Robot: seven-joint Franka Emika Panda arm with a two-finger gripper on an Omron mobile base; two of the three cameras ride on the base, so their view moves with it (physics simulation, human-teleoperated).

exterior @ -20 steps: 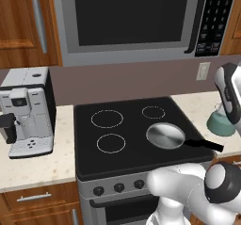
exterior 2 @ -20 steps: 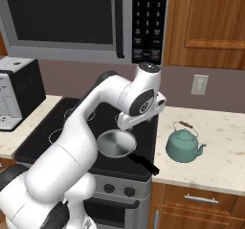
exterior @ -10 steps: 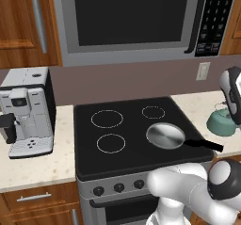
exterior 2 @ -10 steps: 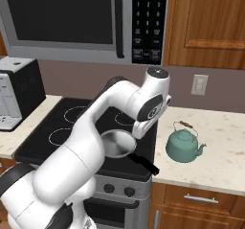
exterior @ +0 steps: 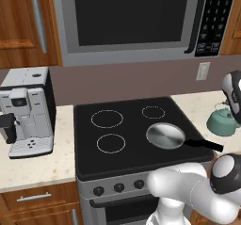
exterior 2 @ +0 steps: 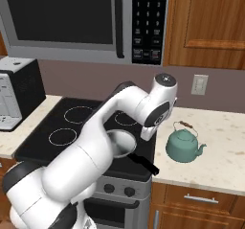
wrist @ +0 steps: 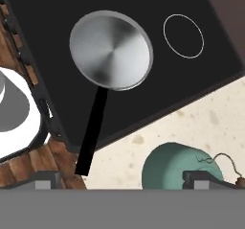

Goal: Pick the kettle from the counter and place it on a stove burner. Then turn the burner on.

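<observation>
Nothing is done yet: the kettle (exterior 2: 184, 146) sits untouched on the counter (exterior 2: 225, 151), just below and ahead of the pincer (wrist: 123, 185), whose jaws stand wide apart and empty. Lifting, setting it on a burner (exterior: 110, 143) and switching on all remain. Its spout points away from the cooktop (exterior: 132, 139), its handle arching along that line.

Counter (exterior 2: 225, 151) holds kettle (exterior 2: 183, 146); cooktop (exterior: 132, 139) holds pan (exterior: 165, 136).
</observation>
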